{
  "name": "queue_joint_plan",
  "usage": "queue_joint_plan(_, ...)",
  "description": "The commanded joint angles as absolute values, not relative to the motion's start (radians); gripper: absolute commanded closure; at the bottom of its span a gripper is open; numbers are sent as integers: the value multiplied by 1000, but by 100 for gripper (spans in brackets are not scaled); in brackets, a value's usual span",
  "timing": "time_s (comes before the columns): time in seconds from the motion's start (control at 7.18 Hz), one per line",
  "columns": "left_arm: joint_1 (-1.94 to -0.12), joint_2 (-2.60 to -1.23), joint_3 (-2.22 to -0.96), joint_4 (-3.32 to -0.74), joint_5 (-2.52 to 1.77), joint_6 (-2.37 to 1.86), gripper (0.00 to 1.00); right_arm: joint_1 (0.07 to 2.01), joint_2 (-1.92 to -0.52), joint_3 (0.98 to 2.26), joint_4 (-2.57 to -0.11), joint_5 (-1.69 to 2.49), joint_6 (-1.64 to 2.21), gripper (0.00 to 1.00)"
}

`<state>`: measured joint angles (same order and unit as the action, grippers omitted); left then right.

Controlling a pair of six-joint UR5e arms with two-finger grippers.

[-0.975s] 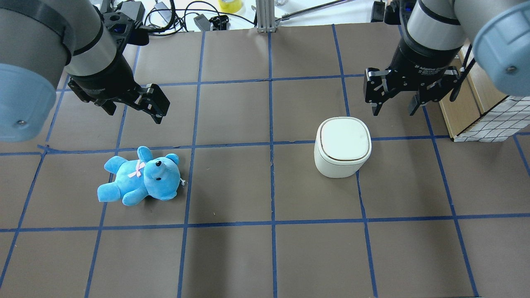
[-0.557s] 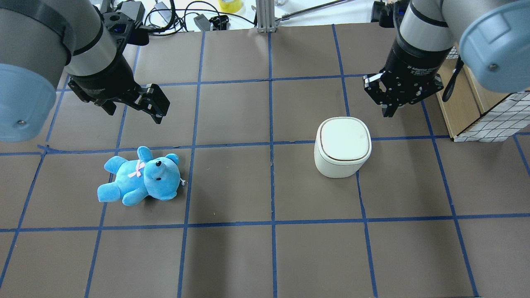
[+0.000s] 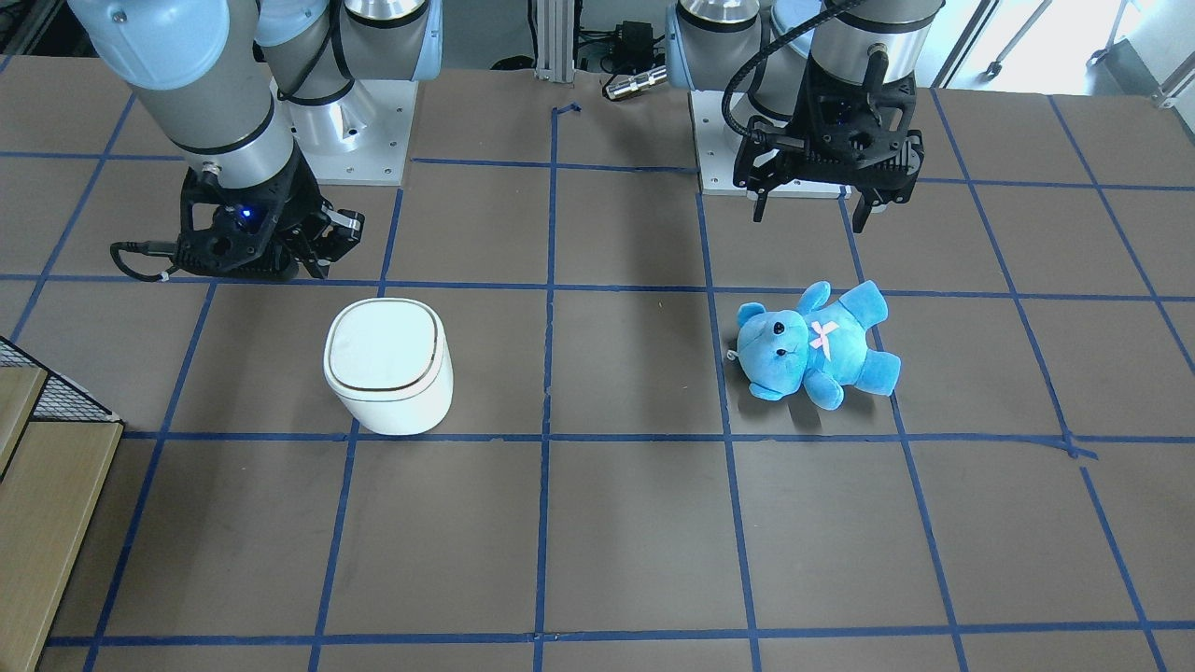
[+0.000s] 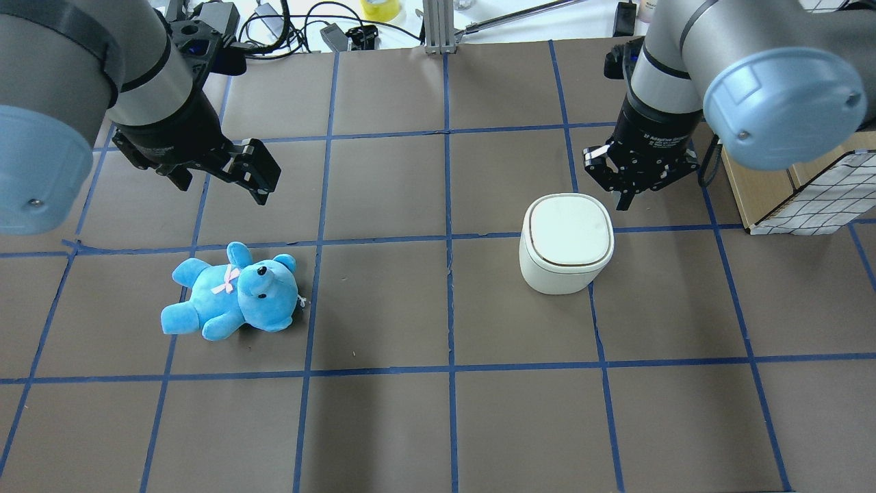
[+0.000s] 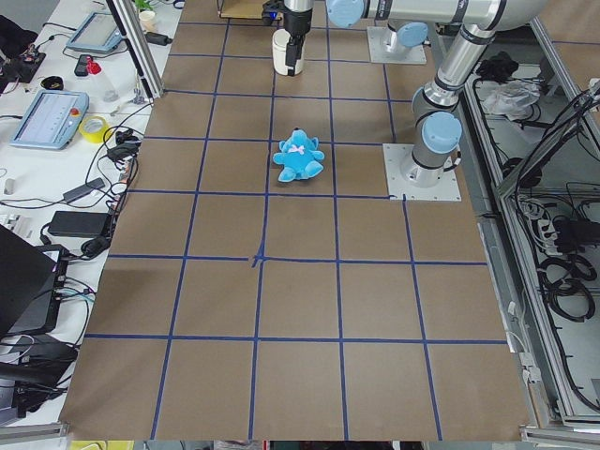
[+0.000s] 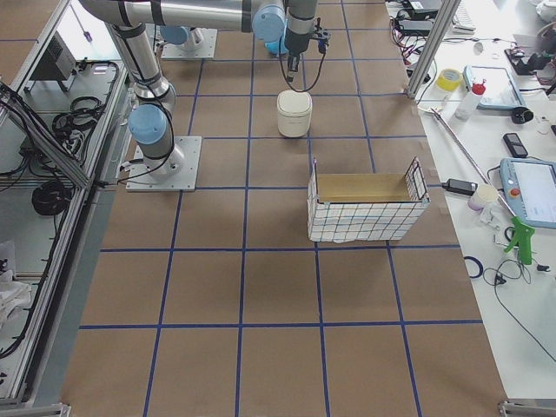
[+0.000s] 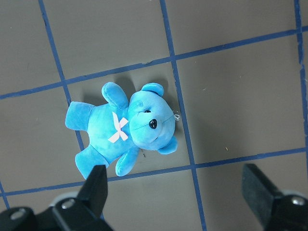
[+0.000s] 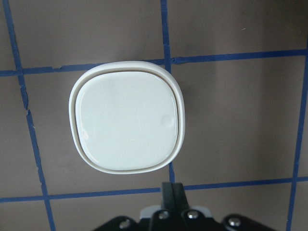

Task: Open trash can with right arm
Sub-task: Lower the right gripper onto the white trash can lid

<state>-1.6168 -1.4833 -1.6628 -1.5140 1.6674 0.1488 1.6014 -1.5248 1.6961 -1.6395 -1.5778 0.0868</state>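
Note:
The white trash can [image 4: 567, 231] stands on the table right of centre with its lid shut; it also shows in the front-facing view [image 3: 383, 350] and, from straight above, in the right wrist view [image 8: 127, 122]. My right gripper [image 4: 624, 198] is shut on nothing. It hovers just beyond the can's far right corner, apart from it, and shows with its blue light in the front-facing view [image 3: 316, 264]. Its closed fingertips [image 8: 172, 191] sit at the bottom of the right wrist view. My left gripper [image 4: 222, 183] is open and empty above and beyond the teddy bear.
A blue teddy bear [image 4: 233, 291] lies on the table's left side, below the left wrist camera [image 7: 125, 127]. A wire-and-wood basket [image 4: 807, 192] stands at the right edge, close to the right arm. Cables and tools lie beyond the far edge.
My right gripper has shut its fingers and moved left and nearer, from beyond the can's right side to just off its far right corner. The left arm, can and bear have not moved.

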Motion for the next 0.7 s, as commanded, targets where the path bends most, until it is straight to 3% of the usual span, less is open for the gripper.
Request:
queue_joint_plan(0.0, -1617, -1483, -1663, -1514, 1667, 149, 0, 1601, -1493, 1761, -1745, -1574, 83, 100)
queue_joint_plan(0.56, -1617, -1483, -1663, -1514, 1667, 149, 0, 1601, -1445, 1781, -1750, -1572, 77, 100)
